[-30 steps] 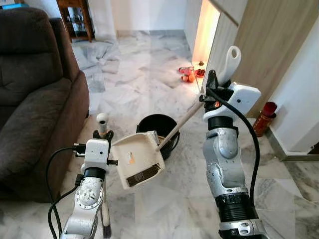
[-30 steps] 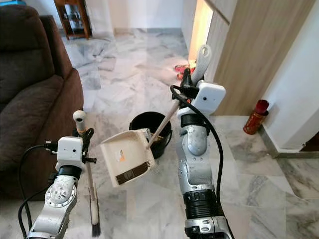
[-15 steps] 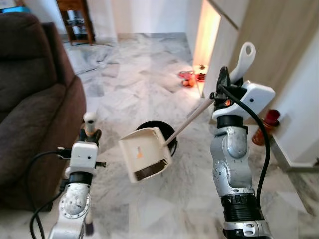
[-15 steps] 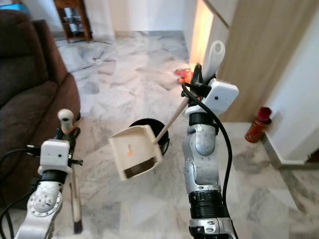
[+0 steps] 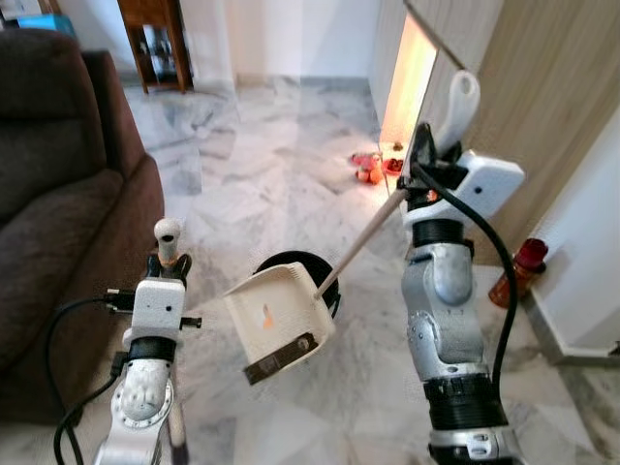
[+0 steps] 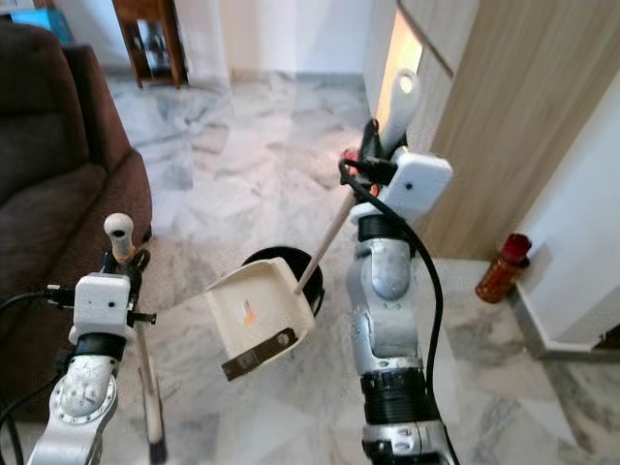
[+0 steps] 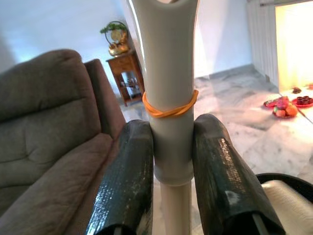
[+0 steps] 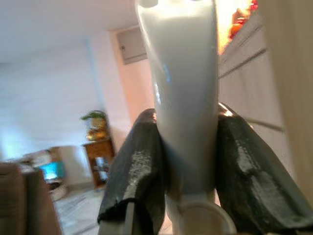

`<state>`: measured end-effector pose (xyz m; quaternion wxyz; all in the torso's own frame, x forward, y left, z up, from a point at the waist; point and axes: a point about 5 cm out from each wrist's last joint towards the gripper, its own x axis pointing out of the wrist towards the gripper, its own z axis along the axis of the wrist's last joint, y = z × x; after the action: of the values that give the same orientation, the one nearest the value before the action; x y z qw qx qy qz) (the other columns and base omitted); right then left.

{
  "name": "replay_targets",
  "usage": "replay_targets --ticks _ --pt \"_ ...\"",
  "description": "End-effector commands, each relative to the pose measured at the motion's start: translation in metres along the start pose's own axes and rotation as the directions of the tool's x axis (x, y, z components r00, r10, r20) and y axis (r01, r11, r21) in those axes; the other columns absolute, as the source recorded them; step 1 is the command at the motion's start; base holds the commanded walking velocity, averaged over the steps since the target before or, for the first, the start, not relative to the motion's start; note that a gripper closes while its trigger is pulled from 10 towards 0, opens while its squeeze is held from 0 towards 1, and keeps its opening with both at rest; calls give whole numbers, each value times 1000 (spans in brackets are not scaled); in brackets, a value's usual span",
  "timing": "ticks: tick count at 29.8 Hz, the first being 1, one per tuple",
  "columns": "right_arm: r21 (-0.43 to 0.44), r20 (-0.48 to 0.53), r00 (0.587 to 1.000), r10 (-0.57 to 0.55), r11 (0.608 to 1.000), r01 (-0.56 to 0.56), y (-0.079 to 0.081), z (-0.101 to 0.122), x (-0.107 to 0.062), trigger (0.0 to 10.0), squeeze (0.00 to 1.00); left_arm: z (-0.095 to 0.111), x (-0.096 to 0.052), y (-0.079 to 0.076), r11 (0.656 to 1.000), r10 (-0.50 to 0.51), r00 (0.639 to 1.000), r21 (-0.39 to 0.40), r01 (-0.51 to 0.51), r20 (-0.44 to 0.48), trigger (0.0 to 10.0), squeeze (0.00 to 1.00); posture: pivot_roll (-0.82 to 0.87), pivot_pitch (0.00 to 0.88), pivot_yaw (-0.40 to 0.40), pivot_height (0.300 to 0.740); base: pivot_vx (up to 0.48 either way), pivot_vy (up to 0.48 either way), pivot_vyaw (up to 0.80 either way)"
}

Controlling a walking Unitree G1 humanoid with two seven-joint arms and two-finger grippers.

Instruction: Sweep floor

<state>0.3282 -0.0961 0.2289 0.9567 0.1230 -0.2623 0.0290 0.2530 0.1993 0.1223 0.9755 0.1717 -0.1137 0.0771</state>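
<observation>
While the right gripper [image 5: 423, 167] is clamped on the white plastic grip of the dustpan [image 5: 279, 318], the pan itself hangs in the air just in front of the black bin [image 5: 296, 274], tilted, at the end of a long thin pole. I judge that this tool is light but stiff, and that the long pole makes the pan swing easily, so the hold high on the smooth grip is correct but may slip if the arm turns fast. The left gripper [image 7: 171, 156] is closed around the pale handle of the broom [image 6: 141, 339], just under an orange rubber band [image 7: 168, 108]; the broom stands almost upright to the left of the bin, and its lower end reaches down near the marble floor [image 5: 281, 184]. The handle looks hard and slippery, and the band perhaps helps against sliding. For moving, the floor beyond the bin is open. The brown sofa [image 5: 58, 203] is close on the left of the bin, and the wooden wall panel [image 5: 542, 107] and a red bottle [image 5: 518, 271] stand to the right of it, so the long poles need care there.
</observation>
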Motion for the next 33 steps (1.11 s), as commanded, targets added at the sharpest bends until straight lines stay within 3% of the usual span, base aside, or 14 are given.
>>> replay_targets --ticks 1,11,30,33 --pt "50 73 997 -13 999 9 -1 18 6 10000 0 11 5 -2 1000 -4 999 11 3 53 10000 0 164 0 1 740 319 0 0" --pt "135 -2 999 -43 990 43 -2 10 8 10000 0 11 4 -3 1000 -5 999 7 5 49 10000 0 170 0 -2 740 316 0 0" --pt "160 29 999 20 987 -25 7 18 8 10000 0 12 3 -2 1000 -1 999 9 0 48 10000 0 173 0 -1 740 317 0 0" --pt "161 33 999 26 987 -31 7 19 8 10000 0 12 3 -2 1000 -1 999 10 0 48 10000 0 173 0 -1 740 321 0 694"
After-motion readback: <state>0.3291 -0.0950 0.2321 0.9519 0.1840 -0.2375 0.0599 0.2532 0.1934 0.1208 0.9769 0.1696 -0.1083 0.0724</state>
